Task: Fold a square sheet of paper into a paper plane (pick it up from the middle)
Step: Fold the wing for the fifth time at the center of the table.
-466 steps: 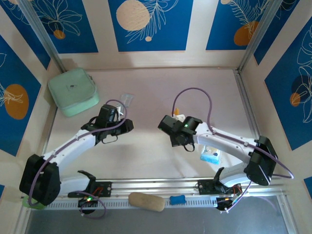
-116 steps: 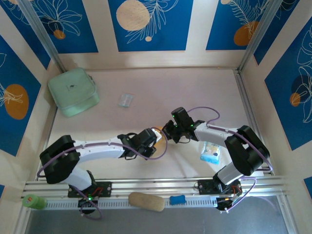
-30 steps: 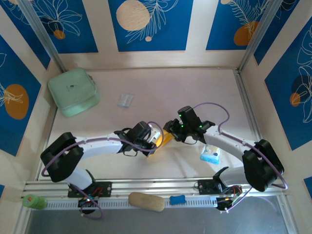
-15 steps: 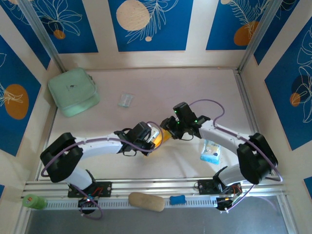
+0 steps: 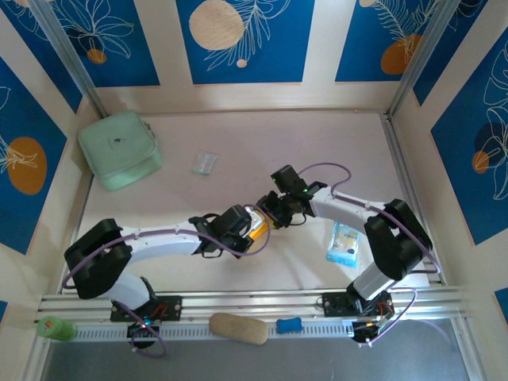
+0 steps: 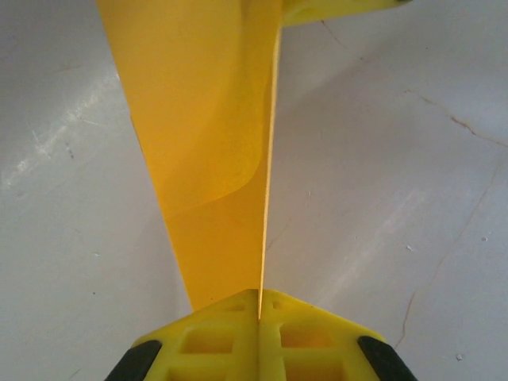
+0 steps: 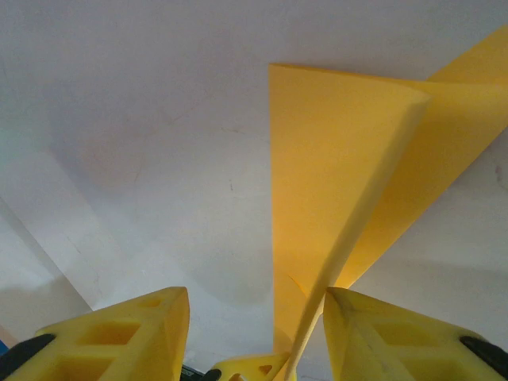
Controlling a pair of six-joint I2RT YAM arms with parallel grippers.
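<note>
Mint-green soft square pouch [image 5: 119, 149], upper left of tabletop [image 5: 238, 143], closed; contents unseen. Folded orange-yellow paper sheet [image 5: 259, 228] at frame centre. In the left wrist view its long axis runs bottom to top, widening upward. Left fingers [image 6: 230, 341] pinched together on its narrow end. Right fingers [image 7: 135, 333] apart, paper edge between them.

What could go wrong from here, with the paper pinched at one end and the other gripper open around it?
1. The left gripper is shut on only a narrow end of the paper; a pull from the other side could slip or tear it.
2. The right gripper stands open with the folded edge off centre between its jaws; closing here may add a stray crease.
</note>
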